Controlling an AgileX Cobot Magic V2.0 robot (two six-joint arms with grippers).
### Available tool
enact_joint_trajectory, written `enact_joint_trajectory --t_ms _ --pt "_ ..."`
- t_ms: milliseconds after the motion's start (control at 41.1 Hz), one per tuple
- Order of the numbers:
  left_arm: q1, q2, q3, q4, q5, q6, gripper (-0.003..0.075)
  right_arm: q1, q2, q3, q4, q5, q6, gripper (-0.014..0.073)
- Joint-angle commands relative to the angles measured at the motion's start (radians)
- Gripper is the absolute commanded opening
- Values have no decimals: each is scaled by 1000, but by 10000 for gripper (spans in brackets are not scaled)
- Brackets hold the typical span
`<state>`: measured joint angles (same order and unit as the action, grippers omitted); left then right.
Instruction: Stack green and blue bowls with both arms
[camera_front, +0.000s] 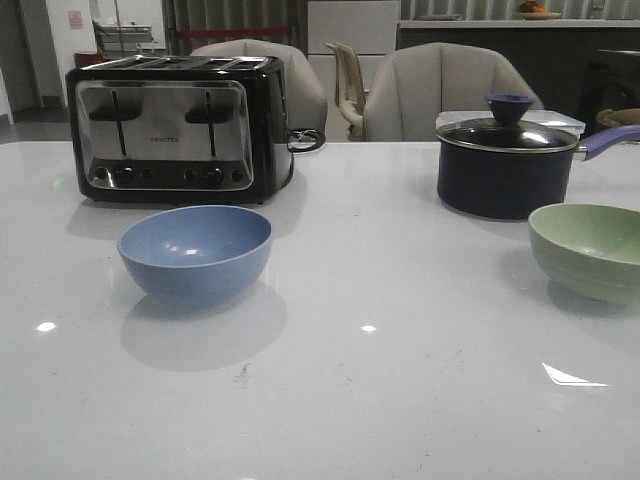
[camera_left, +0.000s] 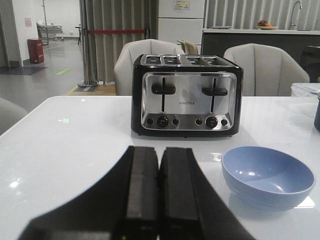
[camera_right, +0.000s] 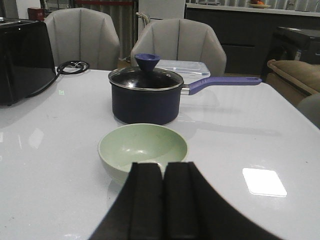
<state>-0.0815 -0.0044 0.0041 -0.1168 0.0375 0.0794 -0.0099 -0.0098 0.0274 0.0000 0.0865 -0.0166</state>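
Observation:
The dusty blue bowl (camera_front: 195, 250) stands upright on the white table, left of centre, in front of the toaster. It also shows in the left wrist view (camera_left: 267, 176), ahead and to one side of my left gripper (camera_left: 160, 156), which is shut and empty. The pale green bowl (camera_front: 588, 250) stands upright on the right, near the saucepan. In the right wrist view the green bowl (camera_right: 142, 149) lies just beyond my right gripper (camera_right: 163, 170), which is shut and empty. Neither arm shows in the front view.
A black and chrome toaster (camera_front: 178, 128) stands at the back left, its cord trailing right. A dark lidded saucepan (camera_front: 505, 160) with a purple handle stands at the back right, a clear lidded box behind it. Grey chairs stand behind the table (camera_front: 400, 350).

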Motion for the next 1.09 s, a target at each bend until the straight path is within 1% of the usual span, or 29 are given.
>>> enact_joint_trajectory --t_ms 0,608,803,1070 --pt "2 -20 22 -9 -90 0 101 -3 -21 -1 0 -92 -6 34" --pt "2 -20 22 -9 -90 0 101 -3 -21 -1 0 -92 -6 34" --pt "2 -20 22 -9 -90 0 100 -3 -21 -1 44 -70 -6 34" --pt "2 -20 22 -9 -90 0 101 -3 -21 -1 55 -71 -6 34"
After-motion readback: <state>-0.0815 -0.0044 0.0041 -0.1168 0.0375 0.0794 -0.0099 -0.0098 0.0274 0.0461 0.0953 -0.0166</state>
